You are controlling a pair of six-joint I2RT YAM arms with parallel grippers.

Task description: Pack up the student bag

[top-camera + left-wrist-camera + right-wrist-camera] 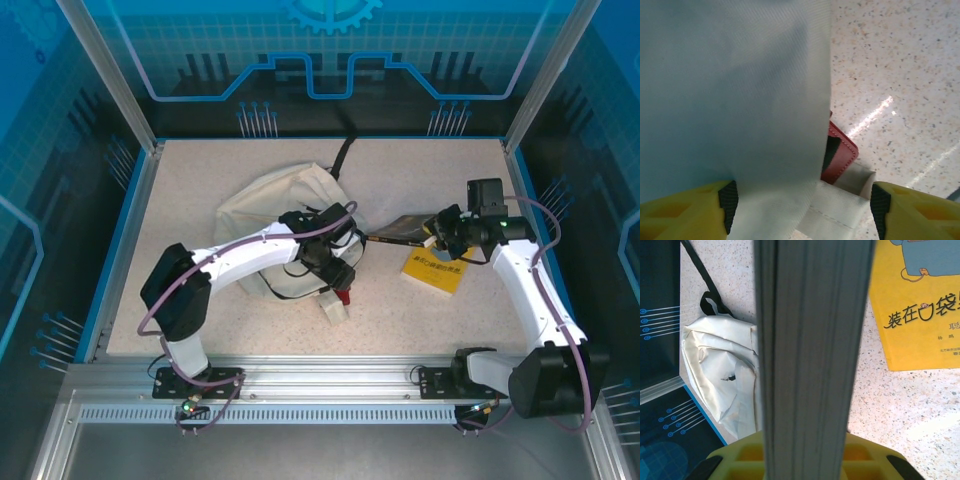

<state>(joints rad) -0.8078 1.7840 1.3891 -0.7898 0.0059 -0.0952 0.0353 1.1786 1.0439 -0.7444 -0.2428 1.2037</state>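
The cream student bag [265,215] lies slumped at the table's middle left, and its crumpled side [720,370] also appears in the right wrist view. My left gripper [338,272] reaches over the bag's right edge. In the left wrist view it [802,205] stands open and wide, with cream bag fabric [740,100] draped between the fingers and a red leather tab [840,155] just beyond. My right gripper [442,232] is shut on a grey-edged book [400,230], held edge-on [812,340] and pointing toward the bag's right side.
A yellow picture book [437,270] lies flat on the table under the right gripper, its cover [920,305] facing up. The bag's black strap [343,155] trails toward the back wall. Blue side walls ring the speckled table [450,170].
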